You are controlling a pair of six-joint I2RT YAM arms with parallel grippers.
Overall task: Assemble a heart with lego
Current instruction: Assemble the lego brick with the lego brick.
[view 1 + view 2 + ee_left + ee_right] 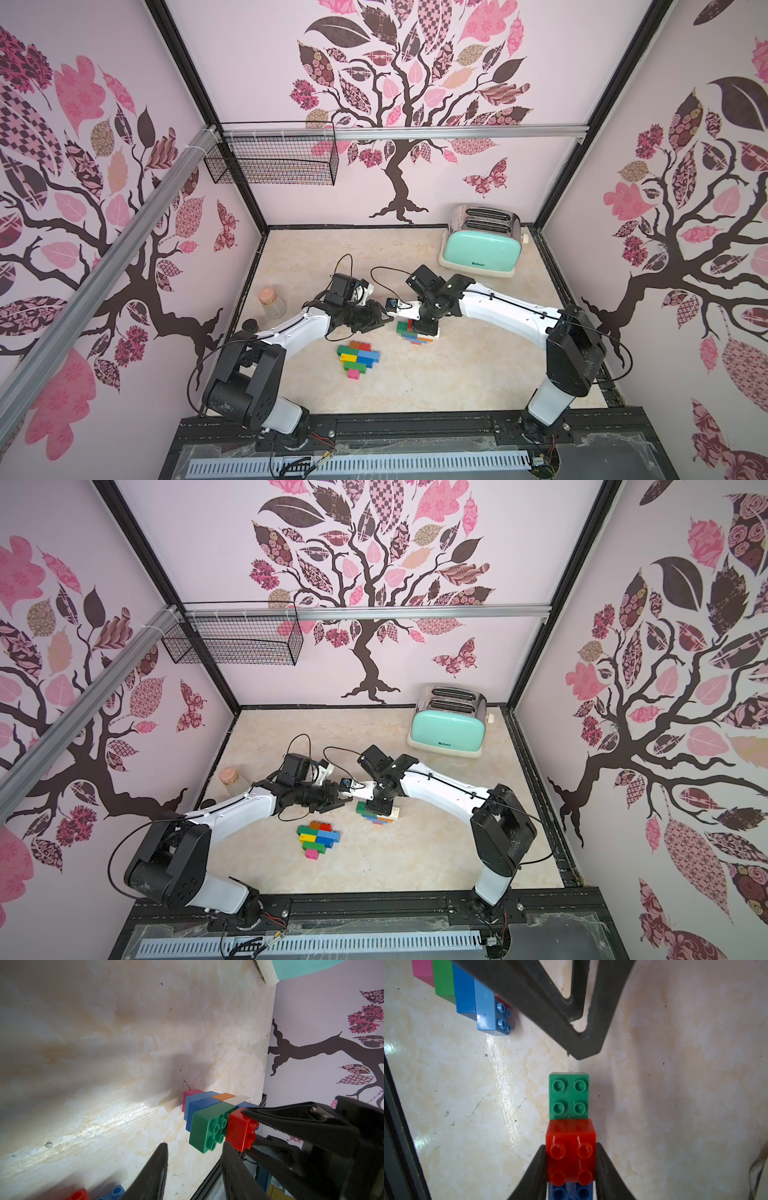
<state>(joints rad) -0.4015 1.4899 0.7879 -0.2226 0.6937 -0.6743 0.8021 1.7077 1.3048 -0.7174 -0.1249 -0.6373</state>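
Note:
A small stack of lego stands mid-table, with pink, blue, orange and white bricks under a green brick. My right gripper comes down from above and is shut on a red brick, which sits beside the green one and a little higher. My left gripper is level with the stack's left side, slightly open and empty, its tips just short of the green brick. Nearer the front, a flat many-coloured lego piece lies on the table.
A mint toaster stands at the back right. A cork-topped jar and a black disc sit by the left wall. A wire basket hangs on the back wall, above the table.

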